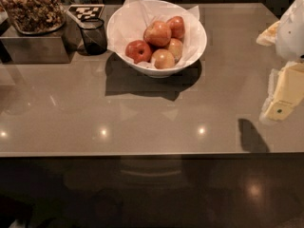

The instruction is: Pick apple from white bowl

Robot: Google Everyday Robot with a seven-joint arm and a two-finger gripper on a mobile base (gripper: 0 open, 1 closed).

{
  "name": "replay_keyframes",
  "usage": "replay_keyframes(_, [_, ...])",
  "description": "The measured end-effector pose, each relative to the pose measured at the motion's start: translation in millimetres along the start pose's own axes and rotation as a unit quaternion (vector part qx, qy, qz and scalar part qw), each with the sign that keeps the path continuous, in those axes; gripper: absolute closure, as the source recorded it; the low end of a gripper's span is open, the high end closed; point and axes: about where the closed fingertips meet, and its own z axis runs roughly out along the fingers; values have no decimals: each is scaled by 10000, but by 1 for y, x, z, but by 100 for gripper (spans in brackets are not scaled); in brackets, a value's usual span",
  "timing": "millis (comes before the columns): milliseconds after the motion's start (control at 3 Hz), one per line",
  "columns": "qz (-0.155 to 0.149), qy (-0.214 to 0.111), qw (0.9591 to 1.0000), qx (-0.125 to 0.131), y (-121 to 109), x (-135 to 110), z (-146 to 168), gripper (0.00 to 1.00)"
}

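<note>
The white bowl (202,45), lined with crumpled white paper, stands at the back middle of the grey-brown counter. It holds several apples. The apple (157,33), the largest and orange-red with a pale blush, lies on top near the bowl's centre. A smaller deep-red apple (138,51) lies at its front left, and yellower apples (163,59) lie in front and to the right. My gripper (284,95), white and pale yellow, hangs at the right edge of the view, well to the right of the bowl and above the counter. It holds nothing that I can see.
A dark glass cup (93,36) stands just left of the bowl. Behind it lies a black-and-white marker tag (85,12). A clear jar of brown snacks (31,8) sits on a metal box (33,49) at the back left. The counter's front edge (142,153) crosses the view.
</note>
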Motion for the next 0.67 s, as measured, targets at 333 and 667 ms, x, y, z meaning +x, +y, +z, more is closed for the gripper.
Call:
replay_keyframes(333, [0,-2,10000,1,0,0,0,0])
replay_keyframes(667, [33,-543,9984,159,-8,-7,-3,0])
